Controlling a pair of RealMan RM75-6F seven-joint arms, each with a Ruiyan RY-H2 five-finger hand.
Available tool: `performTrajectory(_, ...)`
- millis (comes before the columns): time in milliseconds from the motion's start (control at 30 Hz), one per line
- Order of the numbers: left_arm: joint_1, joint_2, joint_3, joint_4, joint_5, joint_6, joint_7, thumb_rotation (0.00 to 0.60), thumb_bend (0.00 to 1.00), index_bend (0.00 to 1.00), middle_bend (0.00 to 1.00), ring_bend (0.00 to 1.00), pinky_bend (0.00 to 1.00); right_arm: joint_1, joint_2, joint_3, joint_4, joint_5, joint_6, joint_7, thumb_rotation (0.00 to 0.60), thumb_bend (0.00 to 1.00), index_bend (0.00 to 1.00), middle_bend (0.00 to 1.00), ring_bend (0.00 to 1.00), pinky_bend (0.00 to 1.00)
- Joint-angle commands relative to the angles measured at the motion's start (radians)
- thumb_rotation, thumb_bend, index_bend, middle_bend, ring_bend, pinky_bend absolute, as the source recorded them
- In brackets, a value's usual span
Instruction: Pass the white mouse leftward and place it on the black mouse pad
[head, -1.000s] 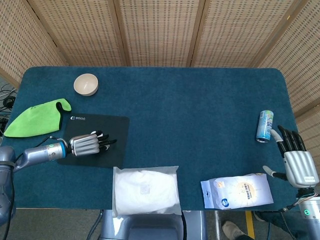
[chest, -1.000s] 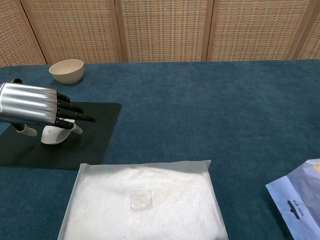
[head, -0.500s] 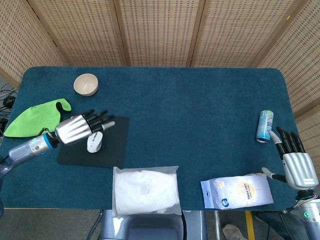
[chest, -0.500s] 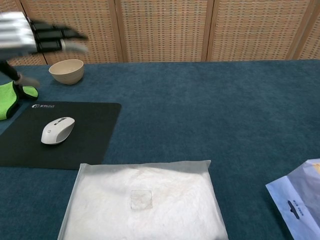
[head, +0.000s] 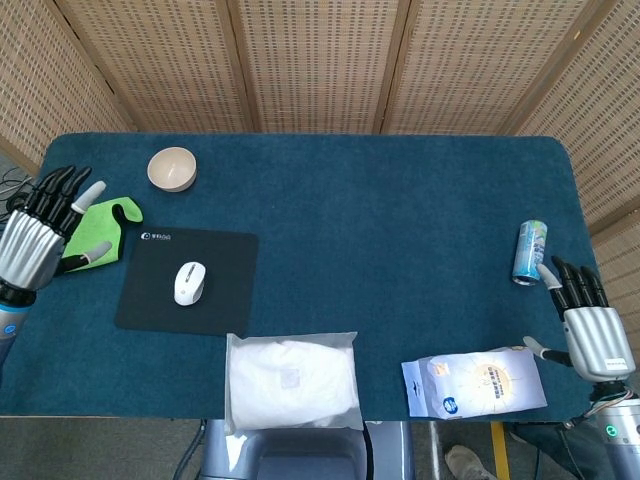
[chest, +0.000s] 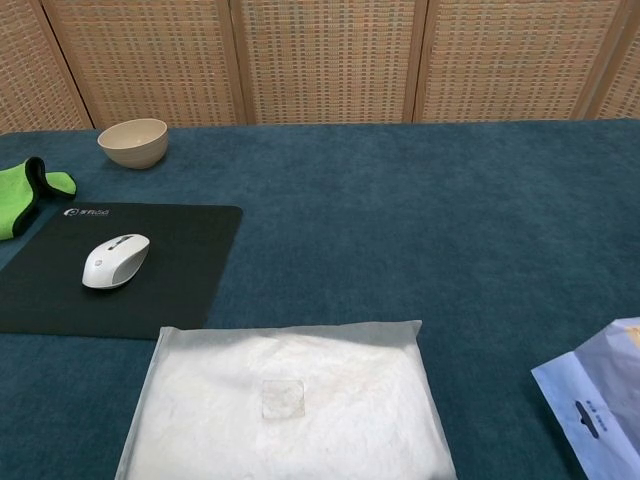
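White mouse (head: 189, 282) resting on black mouse pad (head: 225, 290), long axis running roughly front to back, untouched. Left hand (head: 35, 236) well apart to the left, fingers (head: 62, 187) spread, released, holding nothing. Right hand (head: 592, 330) far right, likewise empty. Placement judged complete.

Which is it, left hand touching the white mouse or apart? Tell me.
Apart. The head view shows the left hand off the black mouse pad, bare pad around the white mouse.
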Motion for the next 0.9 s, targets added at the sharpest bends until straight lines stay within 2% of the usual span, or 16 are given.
performTrajectory(33, 0.155, 0.176, 0.047, -0.418, -0.063, -0.083, 0.126, 0.600, 0.01, 0.00, 0.00, 0.00, 0.05, 0.000, 0.000, -0.001, 0.000, 0.000, -0.001, 0.000, 0.600, 0.00, 0.00, 0.00, 0.00, 0.00)
performTrajectory(200, 0.235, 0.236, 0.079, -0.616, -0.086, -0.113, 0.207, 0.600, 0.00, 0.00, 0.00, 0.00, 0.00, 0.000, -0.002, -0.002, 0.006, 0.006, -0.009, -0.003, 0.600, 0.00, 0.00, 0.00, 0.00, 0.00)
performTrajectory(500, 0.323, 0.311, 0.101, -0.869, -0.120, -0.150, 0.387, 0.600, 0.00, 0.00, 0.00, 0.00, 0.00, -0.008, 0.002, -0.001, 0.013, 0.013, -0.002, 0.011, 0.600, 0.00, 0.00, 0.00, 0.00, 0.00)
performTrajectory(700, 0.337, 0.329, 0.083, -0.950, -0.128, -0.182, 0.483, 0.600, 0.00, 0.00, 0.00, 0.00, 0.00, -0.018, 0.009, -0.001, 0.006, 0.005, 0.019, -0.002, 0.600, 0.00, 0.00, 0.00, 0.00, 0.00)
performTrajectory(900, 0.342, 0.315, 0.065, -0.945, -0.126, -0.214, 0.507, 0.600, 0.00, 0.00, 0.00, 0.00, 0.00, -0.025, 0.007, -0.006, 0.001, -0.001, 0.027, -0.021, 0.600, 0.00, 0.00, 0.00, 0.00, 0.00)
